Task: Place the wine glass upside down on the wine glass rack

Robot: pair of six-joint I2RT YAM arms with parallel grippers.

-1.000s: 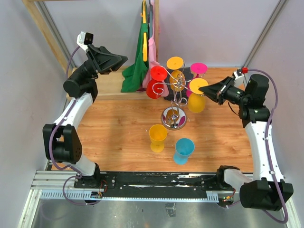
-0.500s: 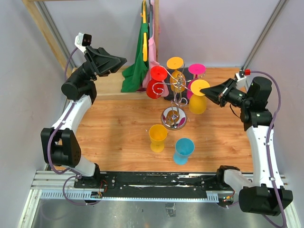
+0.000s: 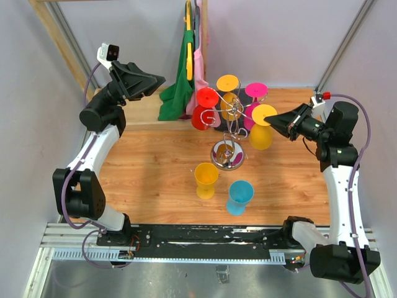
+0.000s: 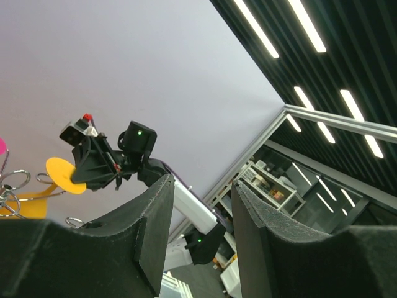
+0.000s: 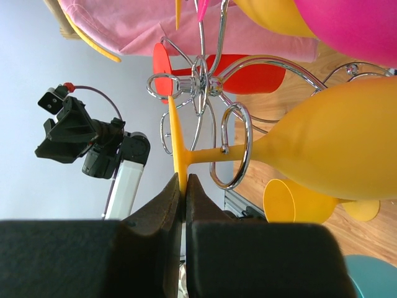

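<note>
Under both arms lies a table of warm wood-grain planks, edged at 6 o'clock by a black and aluminium rail. Pale lilac walls close the back and sides, and a bare wooden post slants up at 10 o'clock. At 12 o'clock hang a green cloth and a pink cloth. The left wrist view looks up at long ceiling light strips; the shelving beyond the frame is too small to read.

Near the middle stands the wine glass rack, its domed chrome base on the wood. The yellow wine glass hangs bowl-down at the rack's 2 o'clock, its stem threaded through a spiral loop. The right gripper is clenched on the rim of the glass's flat foot, pads pressed tight either side. The left gripper is raised at 10 o'clock, fingers apart and grasping nothing.

A red glass, an orange glass and a pink glass also hang on the rack. A yellow cup-glass and a teal glass stand upright at its 6 o'clock.
</note>
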